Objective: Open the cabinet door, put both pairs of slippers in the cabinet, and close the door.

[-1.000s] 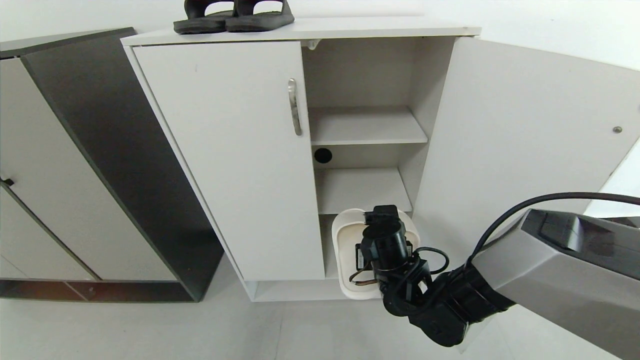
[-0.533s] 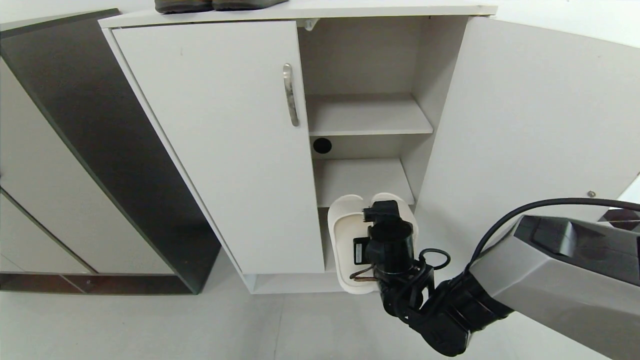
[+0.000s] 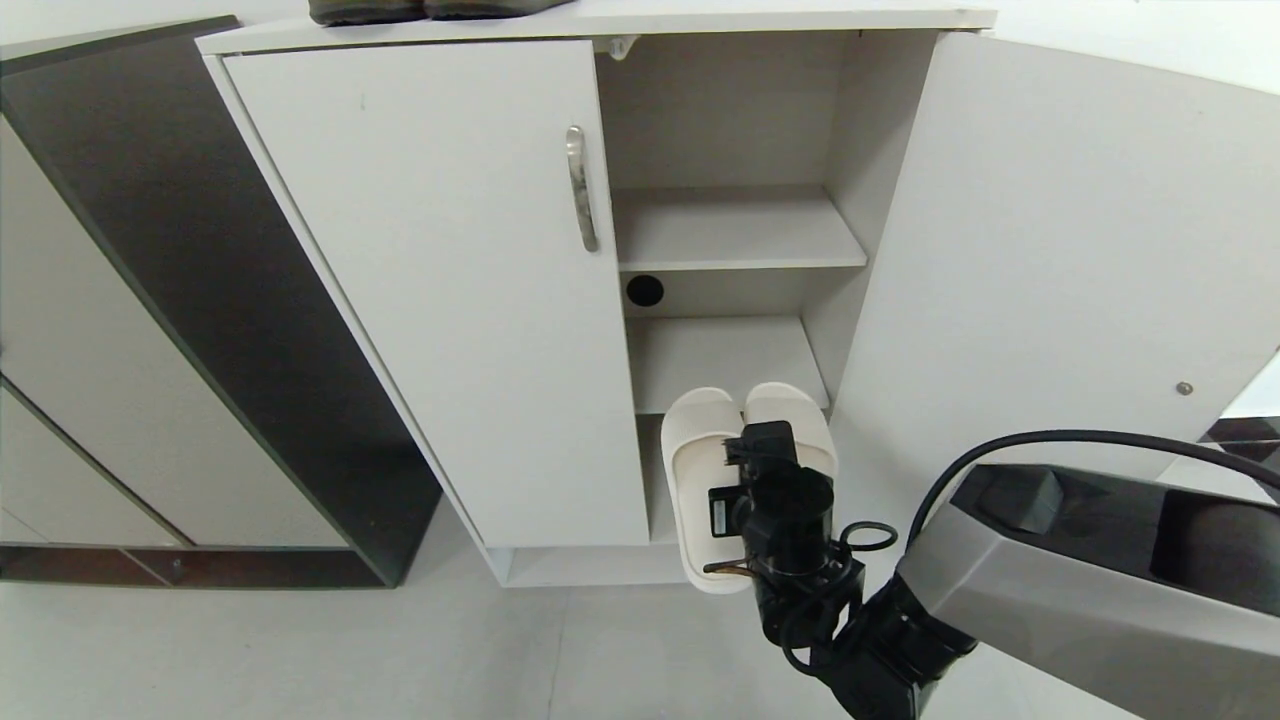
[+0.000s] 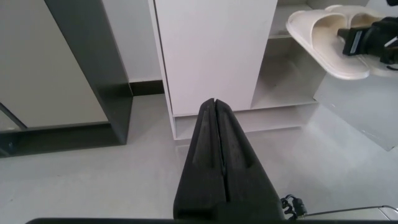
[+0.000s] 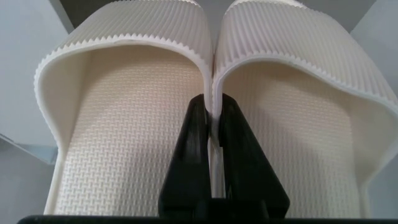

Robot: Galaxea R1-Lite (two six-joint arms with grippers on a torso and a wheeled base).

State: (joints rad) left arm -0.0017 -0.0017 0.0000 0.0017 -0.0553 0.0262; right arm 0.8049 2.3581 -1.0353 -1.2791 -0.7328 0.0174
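Observation:
A pair of cream slippers (image 3: 705,470) hangs side by side in front of the white cabinet's (image 3: 420,300) lowest compartment, toes toward the shelves. My right gripper (image 5: 214,118) is shut on the slippers' (image 5: 130,149) touching inner edges; the same gripper (image 3: 758,470) shows from the head. The right door (image 3: 1040,260) stands open, the left door with its metal handle (image 3: 580,200) is closed. A pair of dark slippers (image 3: 430,10) sits on the cabinet top. My left gripper (image 4: 215,109) is shut with nothing in it, low over the floor, with the cream pair (image 4: 333,37) ahead of it.
Two bare shelves (image 3: 735,235) sit inside the cabinet, with a round hole (image 3: 645,291) in the back wall. A dark-sided cabinet (image 3: 150,250) stands against the left. Grey floor (image 3: 400,650) lies in front.
My right gripper has pushed the cream slippers a little farther toward the cabinet opening, with more of their toes showing. The head view also dropped, cutting off the cabinet top.

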